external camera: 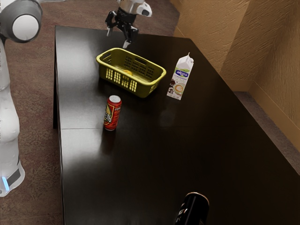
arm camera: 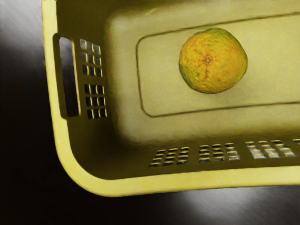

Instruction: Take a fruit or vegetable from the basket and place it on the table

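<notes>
One glossy dark table (external camera: 140, 168), tan walls (external camera: 211, 28), brownish carpet (external camera: 37, 103).

I count one table (external camera: 154, 154), one yellow basket (external camera: 121, 79) and one carton (external camera: 181, 77). The cans come to two, one red can (external camera: 112, 113) and one black can (external camera: 193, 210). Of fruit I can see one piece, a single orange-and-green citrus fruit (arm camera: 213, 61) inside the one basket.

We see pale glare across the dark tabletop (external camera: 78, 70) beside the basket (external camera: 142, 89); from above, shadow darkens its inner corner, and a soft whitish sheen lies just outside its rim.
</notes>
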